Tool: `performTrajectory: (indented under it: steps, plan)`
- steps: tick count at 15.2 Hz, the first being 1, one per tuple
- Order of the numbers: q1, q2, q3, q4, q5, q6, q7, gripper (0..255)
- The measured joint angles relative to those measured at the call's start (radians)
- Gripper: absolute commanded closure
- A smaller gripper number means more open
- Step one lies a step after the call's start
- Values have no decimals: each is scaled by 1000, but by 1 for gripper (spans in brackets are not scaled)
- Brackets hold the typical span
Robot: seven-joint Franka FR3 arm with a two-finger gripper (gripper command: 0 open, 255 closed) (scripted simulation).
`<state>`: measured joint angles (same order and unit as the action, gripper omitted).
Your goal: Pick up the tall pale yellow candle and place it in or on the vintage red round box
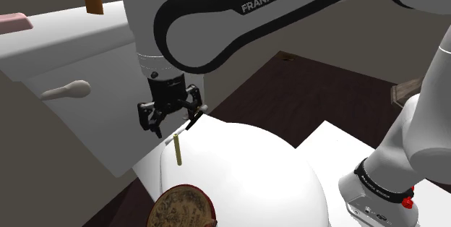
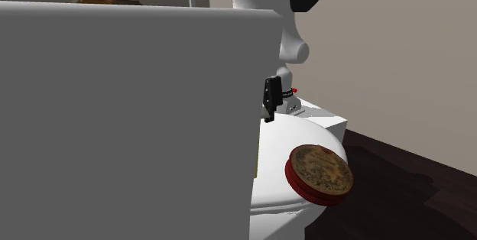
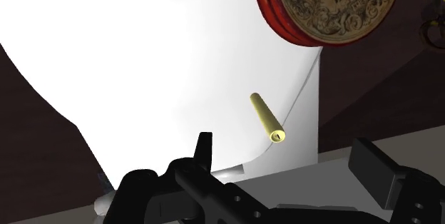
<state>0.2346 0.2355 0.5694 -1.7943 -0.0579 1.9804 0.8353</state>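
A thin pale yellow candle stands upright near the edge of a rounded white top. My black gripper hangs just above the candle, open, touching nothing. In the wrist view the candle lies ahead, between the lines of the two spread fingers of the gripper, its tip toward the camera. The red round box with an ornate gold-brown lid sits on the same white top, toward the shoulder view's bottom edge, a short way from the candle. The box lies beyond the candle, and the second exterior view has the box below the gripper.
A white block with a lever handle rises close behind the gripper at the shoulder view's left. A pink object lies on top of it. A big grey panel blocks the second exterior view's left. Dark wooden floor surrounds the white top.
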Motion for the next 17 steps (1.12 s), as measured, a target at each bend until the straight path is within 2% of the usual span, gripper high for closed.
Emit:
performTrajectory:
  steps: [7,13,14,17]
  plan:
    - [17,50,-6,-35,-32,78,24,0]
    - [16,51,-7,-41,-32,85,23,0]
    - [16,51,-7,-41,-32,85,23,255]
    - [16,51,-7,-41,-32,85,23,255]
